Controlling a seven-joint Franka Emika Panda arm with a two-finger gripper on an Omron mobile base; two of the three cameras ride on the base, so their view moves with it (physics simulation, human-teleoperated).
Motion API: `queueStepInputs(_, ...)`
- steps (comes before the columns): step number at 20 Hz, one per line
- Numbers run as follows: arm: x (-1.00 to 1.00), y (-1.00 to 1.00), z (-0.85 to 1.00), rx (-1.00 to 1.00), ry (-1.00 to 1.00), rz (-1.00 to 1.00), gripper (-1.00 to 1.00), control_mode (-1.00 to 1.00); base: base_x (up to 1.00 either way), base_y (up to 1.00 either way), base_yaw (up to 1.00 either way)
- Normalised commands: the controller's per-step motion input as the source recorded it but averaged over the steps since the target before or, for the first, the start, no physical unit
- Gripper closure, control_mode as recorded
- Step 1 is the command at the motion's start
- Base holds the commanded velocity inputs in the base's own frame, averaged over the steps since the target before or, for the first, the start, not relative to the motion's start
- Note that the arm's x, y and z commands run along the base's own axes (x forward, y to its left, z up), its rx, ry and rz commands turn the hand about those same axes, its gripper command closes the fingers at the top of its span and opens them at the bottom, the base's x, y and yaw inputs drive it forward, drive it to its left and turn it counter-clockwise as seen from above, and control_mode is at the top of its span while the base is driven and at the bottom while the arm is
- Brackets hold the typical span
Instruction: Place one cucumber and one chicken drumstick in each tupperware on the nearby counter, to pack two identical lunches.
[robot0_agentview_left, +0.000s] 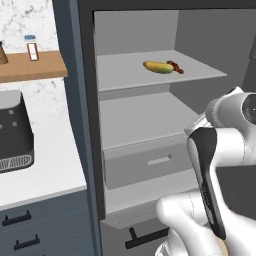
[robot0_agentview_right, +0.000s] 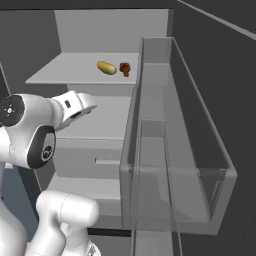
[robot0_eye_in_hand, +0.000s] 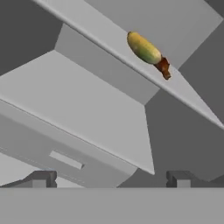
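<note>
A yellow-green cucumber (robot0_agentview_left: 158, 66) (robot0_agentview_right: 106, 67) (robot0_eye_in_hand: 144, 48) lies on the upper shelf (robot0_agentview_left: 125, 75) of an open fridge. A brown chicken drumstick (robot0_agentview_left: 176, 66) (robot0_agentview_right: 124, 69) (robot0_eye_in_hand: 164, 68) lies against its right end. My gripper (robot0_eye_in_hand: 111, 180) is open with nothing between its fingertips. It hangs in front of the fridge, below and well short of the two foods. The white hand (robot0_agentview_right: 77, 106) stands level with the middle shelf. The white counter (robot0_agentview_left: 50, 170) lies left of the fridge. The tupperware is out of view.
The open fridge door with clear bins (robot0_agentview_right: 175, 150) stands close on the right. A grey drawer (robot0_agentview_left: 150, 162) sits under the middle shelf. A dark appliance (robot0_agentview_left: 15, 132) rests on the counter, below a wooden wall shelf (robot0_agentview_left: 30, 67).
</note>
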Motion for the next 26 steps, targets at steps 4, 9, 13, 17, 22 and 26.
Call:
queueStepInputs(4, -0.16, 0.00, 0.75, -0.04, -0.09, 0.05, -1.00, -1.00, 0.00, 0.00, 0.00)
queueStepInputs(9, -0.15, 0.00, 0.82, 0.00, -0.04, 0.08, -1.00, -1.00, 0.00, 0.00, 0.00)
queueStepInputs(13, -0.22, 0.15, 0.38, -0.02, -0.04, 0.06, -1.00, -1.00, 0.00, 0.00, 0.00)
queueStepInputs(17, -0.09, 0.38, 0.08, -0.06, -0.08, 0.03, -1.00, -1.00, 0.00, 0.00, 0.00)
queueStepInputs(22, 0.02, 0.02, 0.30, 0.00, -0.12, 0.00, -1.00, -1.00, 0.00, 0.00, 0.00)
queueStepInputs(26, 0.23, 0.05, 0.16, 0.00, -0.05, 0.00, -1.00, -1.00, 0.00, 0.00, 0.00)
